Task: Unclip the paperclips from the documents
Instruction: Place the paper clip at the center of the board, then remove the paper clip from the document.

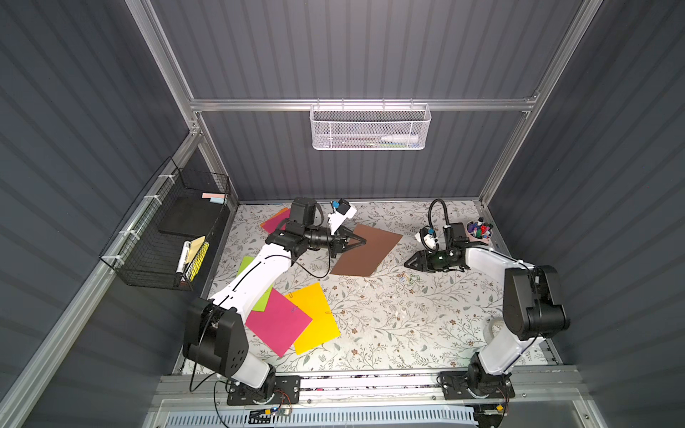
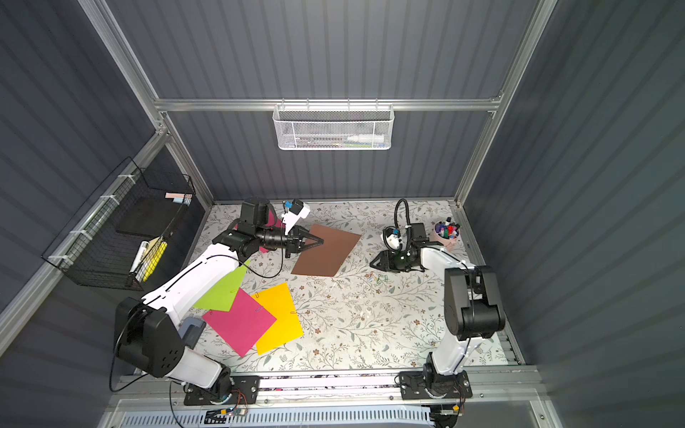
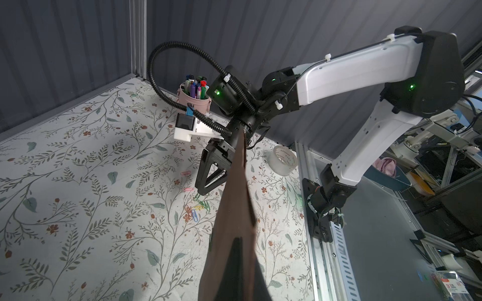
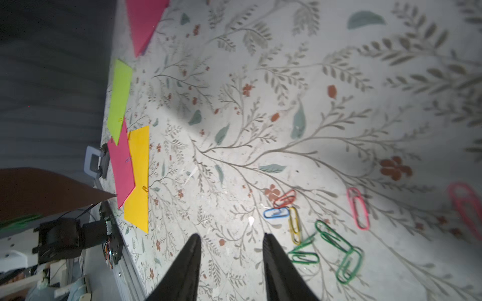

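On my left the lime sheet (image 2: 222, 289), pink sheet (image 1: 278, 322) and yellow sheet (image 1: 315, 318) lie overlapping on the desk (image 1: 407, 326), and an orange clip (image 4: 144, 188) sits on the yellow one's edge. Mid-desk, my left claw (image 1: 363, 241) is pressed together on an edge of the brown sheet (image 1: 374, 255). To its right, loose paperclips (image 4: 294, 224) lie in a small scatter, and my right claw (image 4: 230, 235) hangs just beside them, fingers spread with nothing between.

Brown document (image 1: 370, 252) tilted, coloured paperclips (image 4: 276, 213) clustered loose
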